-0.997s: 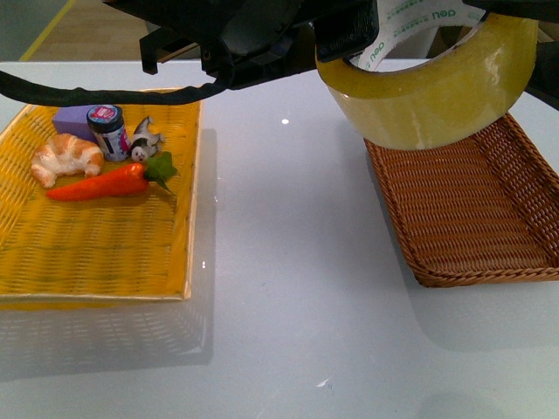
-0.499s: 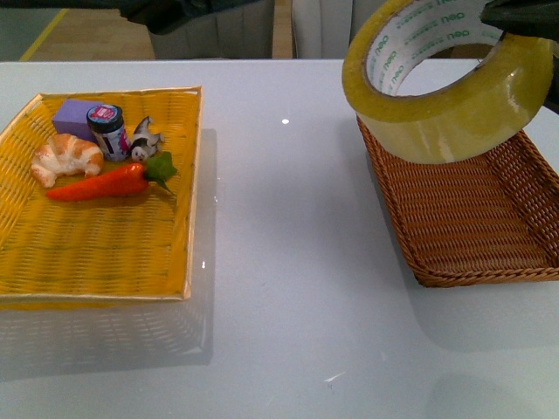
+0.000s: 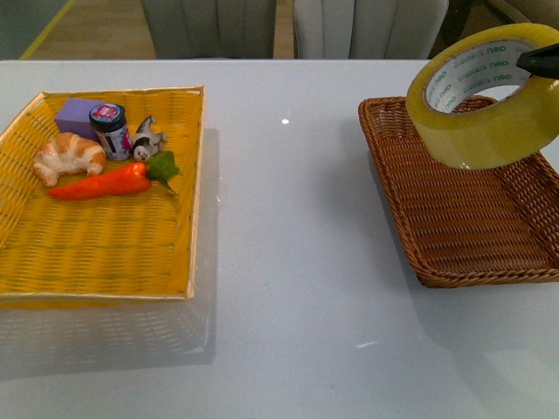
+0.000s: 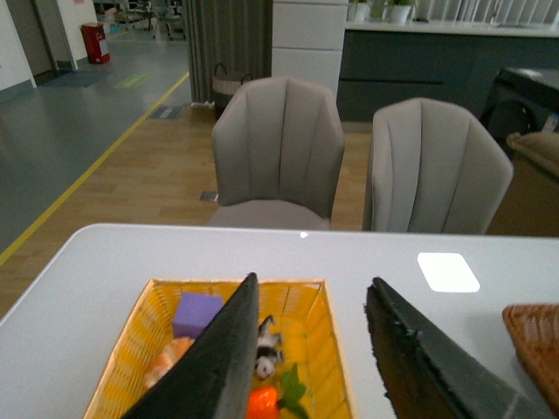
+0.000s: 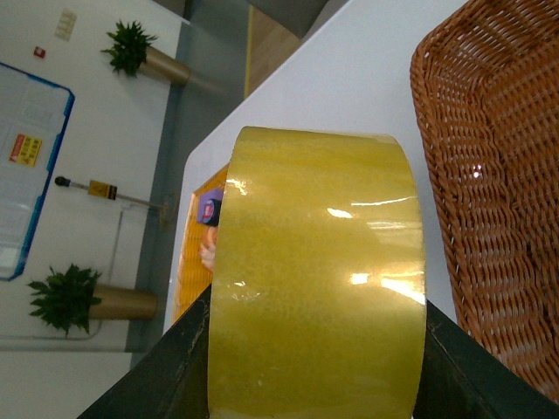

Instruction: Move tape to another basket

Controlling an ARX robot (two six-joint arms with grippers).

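The tape (image 3: 486, 105), a wide yellowish roll with a white core printed in green, hangs in the air over the far part of the dark brown wicker basket (image 3: 463, 223) at the right. My right gripper (image 3: 540, 61) is shut on it; only a black fingertip shows at the frame's right edge. In the right wrist view the tape (image 5: 319, 279) fills the space between the two black fingers, with the basket (image 5: 498, 175) beside it. My left gripper (image 4: 310, 349) is open and empty, high above the yellow tray (image 4: 319, 349).
The flat yellow woven tray (image 3: 96, 253) at the left holds a croissant (image 3: 68, 157), a carrot (image 3: 105, 183), a purple block (image 3: 79, 113), a small jar (image 3: 112, 129) and a little figurine (image 3: 147, 140). Grey chairs (image 3: 297, 26) stand behind the white table (image 3: 288, 262).
The right gripper has carried the tape rightward and away from the camera, lower over the brown basket. The dark arm parts that filled the top of the front view are gone.
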